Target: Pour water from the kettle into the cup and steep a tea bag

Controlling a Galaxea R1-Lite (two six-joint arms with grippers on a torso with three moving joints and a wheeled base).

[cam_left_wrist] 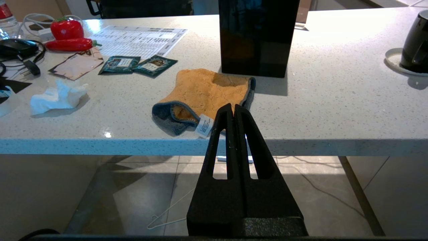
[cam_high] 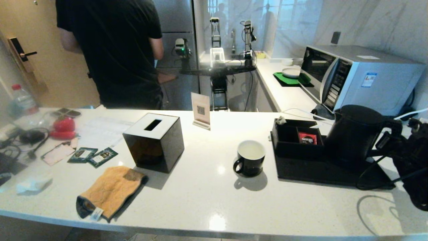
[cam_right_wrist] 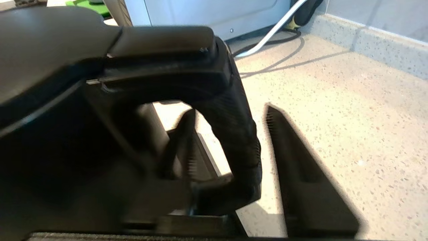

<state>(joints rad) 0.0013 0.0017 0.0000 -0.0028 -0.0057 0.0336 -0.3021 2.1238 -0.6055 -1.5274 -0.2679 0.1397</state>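
one tool working: right tool (cam_right_wrist: 230,144) wide, straddling tall matte black kettle (cam_high: 356,134) loop handle; rigid, likely heavy, grip there.

Kitchen: microwave (cam_high: 354,78), stone counter (cam_high: 207,190)

Open counter (cam_high: 207,187) btwn tissue box (cam_high: 153,142) & cup (cam_high: 250,158). Kettle (cam_high: 354,134) side blocked: tray (cam_high: 301,167), microwave (cam_high: 354,77) behind.

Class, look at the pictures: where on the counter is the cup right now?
In the head view the cup stands upright on the white counter, right of centre, between the black tissue box on its left and the black tray on its right.
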